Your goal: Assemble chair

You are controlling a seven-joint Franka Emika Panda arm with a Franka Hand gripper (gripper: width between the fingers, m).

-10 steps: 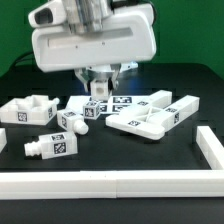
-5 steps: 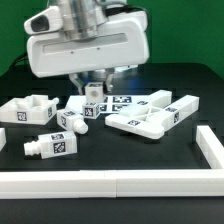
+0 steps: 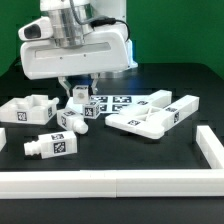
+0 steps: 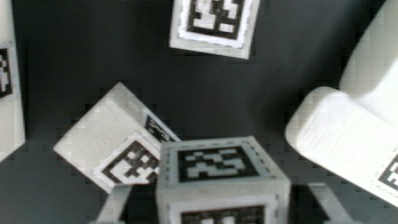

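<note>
Leftward in the exterior view is where the arm has gone since half a second ago. Its bulky white housing and the pincer [image 3: 77, 92] have slid from above the marker board [image 3: 124, 100] toward the exterior view's left, and the small white plastic block with a black-and-white square tag [image 3: 78, 97] has travelled with them. I read the pincer as clenched on that block: in the wrist view it [image 4: 214, 168] sits squarely in the pincer's mouth, with one tagged face turned up to the camera. I cannot tell from either view whether its underside is clear of the surface.

The rest of the toy chair lies unassembled as loose white plastic parts on the matte black bench [image 3: 110, 158]. An open-topped boxy frame piece [image 3: 28, 108] sits at the exterior view's left. A short pegged leg [image 3: 52, 146] lies on its side nearer the camera, and a second pegged piece [image 3: 75, 122] lies just below the pincer. Another tagged cube [image 3: 97, 107] stands at the edge of the marker board. The chair's back [image 3: 150, 115], a single piece with two posts, lies on the exterior view's right.

A long plain white rail [image 3: 110, 187] borders the near edge of the bench and turns up along the exterior view's right. Behind the bench I see a flat green backdrop [image 3: 185, 45].
</note>
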